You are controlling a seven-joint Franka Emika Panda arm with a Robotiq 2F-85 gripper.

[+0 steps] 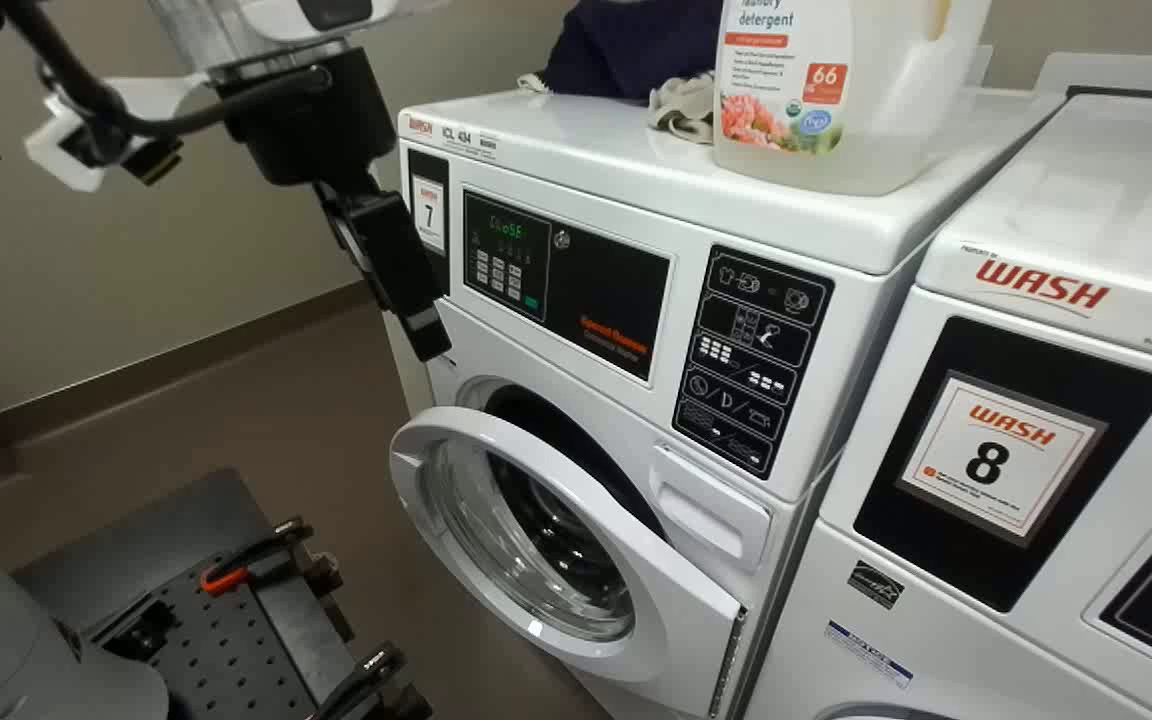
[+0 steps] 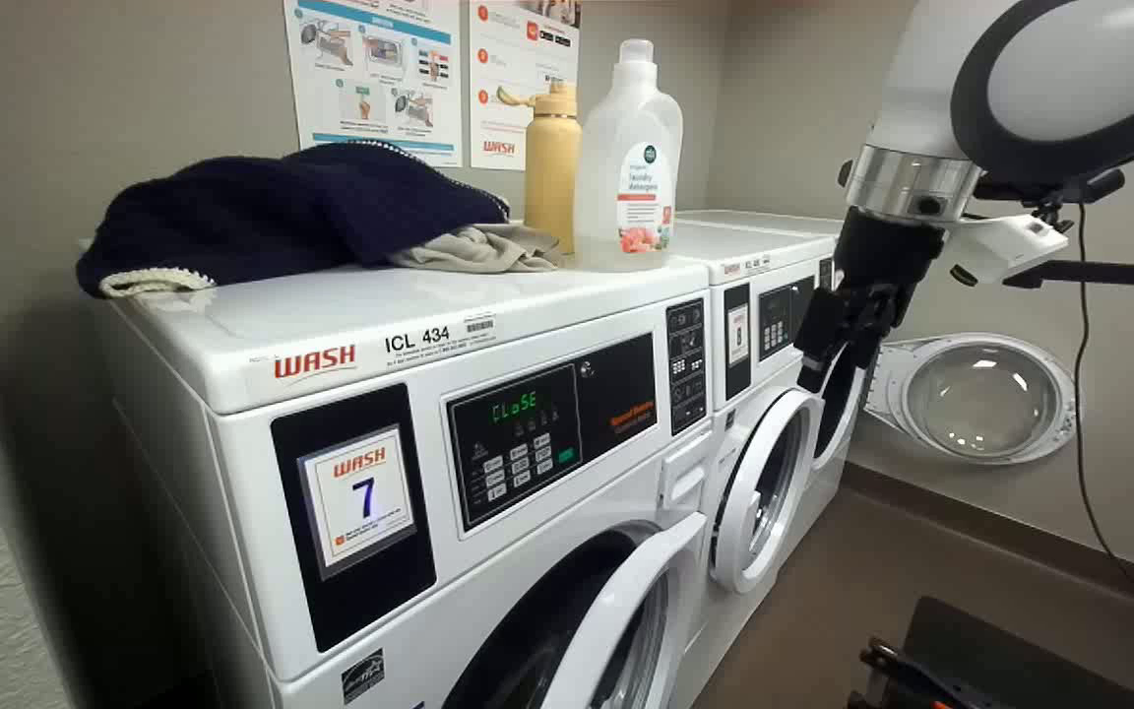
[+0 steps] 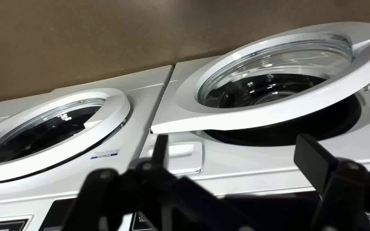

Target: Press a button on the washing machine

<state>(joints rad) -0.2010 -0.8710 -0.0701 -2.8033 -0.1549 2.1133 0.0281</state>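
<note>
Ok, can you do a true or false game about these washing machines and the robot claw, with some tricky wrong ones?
1. The door of washing machine 7 is open. True.
2. This washing machine says OPEN. False: the green letters above its keypad say CLOSE.
3. The claw is open. True.
4. A detergent bottle stands on top of washing machine 7. True.
5. The claw is pressing the keypad. False: in both exterior views the keypad is uncovered and the claw is away from it.
6. The detergent bottle is alone up there. False: a dark blue cloth lies there too.
</note>
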